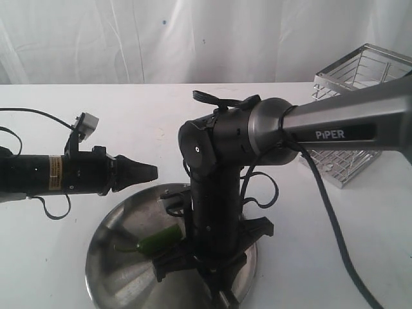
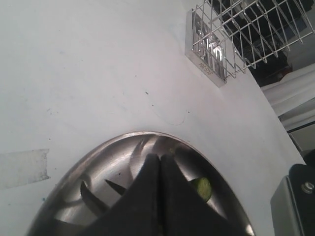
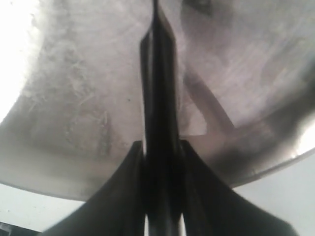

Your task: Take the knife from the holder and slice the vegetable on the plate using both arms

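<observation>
Done: knife (image 3: 158,88) out of holder (image 1: 351,164) (worktop's far right corner), gripped by right end effector (image 3: 161,145) over plate (image 1: 109,257). Left end effector (image 2: 158,160) clenched, empty. Remaining: slicing chili pepper (image 1: 158,239) mid-plate, seemingly near-whole.

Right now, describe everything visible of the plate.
The plate is round, shallow, steel-looking, with a raised rim and a dull, scuffed, reflective surface. It lies flat on the white table, partly hidden by the right arm. A green chili rests on it. The right gripper holds the knife over it; contact cannot be told.
</observation>
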`<state>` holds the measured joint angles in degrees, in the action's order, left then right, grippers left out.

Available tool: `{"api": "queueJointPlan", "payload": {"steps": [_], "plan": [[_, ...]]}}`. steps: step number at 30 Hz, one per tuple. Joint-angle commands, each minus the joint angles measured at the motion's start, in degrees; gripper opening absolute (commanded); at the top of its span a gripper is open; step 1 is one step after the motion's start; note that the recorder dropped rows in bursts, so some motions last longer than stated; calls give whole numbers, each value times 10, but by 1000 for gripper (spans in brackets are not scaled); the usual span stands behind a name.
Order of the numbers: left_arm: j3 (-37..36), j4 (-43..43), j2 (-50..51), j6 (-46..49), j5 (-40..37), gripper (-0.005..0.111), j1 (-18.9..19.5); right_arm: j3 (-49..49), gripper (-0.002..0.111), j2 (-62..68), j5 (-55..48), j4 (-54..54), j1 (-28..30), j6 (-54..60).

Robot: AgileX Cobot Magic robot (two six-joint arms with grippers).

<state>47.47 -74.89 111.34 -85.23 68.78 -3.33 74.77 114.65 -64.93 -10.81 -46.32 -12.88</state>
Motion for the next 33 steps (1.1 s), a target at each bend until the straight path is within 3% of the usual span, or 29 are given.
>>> {"api": "queueJointPlan", "payload": {"steps": [1,6,12,16,18,19,22,23,25,26,29,32,33], "plan": [[-1,-6,0,14,6,0,-3,-2,21,-7,7,-3,4,12],[-1,-6,0,15,6,0,-3,-2,38,-7,6,3,4,11],[-1,35,-3,18,12,0,0,-1,38,-39,-22,10,4,9],[-1,89,-63,-4,12,0,0,-1,38,-133,-42,99,7,-1],[-1,68,-128,-6,-70,0,0,-1,36,-194,-42,214,7,-45],[-1,40,-177,-21,-156,0,0,-1,28,-235,-44,326,7,-87],[-8,-43,-263,-97,-361,0,-1,-1,9,-286,-50,475,12,-142],[-29,-124,-318,-182,-511,0,-1,-1,0,-314,-46,533,28,-147],[-71,-226,-371,-254,-636,0,-1,-1,0,-350,-26,565,70,-147],[-104,-251,-402,-261,-680,0,-1,-1,0,-369,-9,554,109,-147],[-188,-241,-492,-283,-688,0,-1,-31,0,-453,86,456,220,-124],[-238,-227,-588,-322,-748,0,-1,-135,0,-577,214,402,284,-117],[-261,-227,-642,-352,-789,0,-1,-217,0,-655,300,404,292,-116]]}}
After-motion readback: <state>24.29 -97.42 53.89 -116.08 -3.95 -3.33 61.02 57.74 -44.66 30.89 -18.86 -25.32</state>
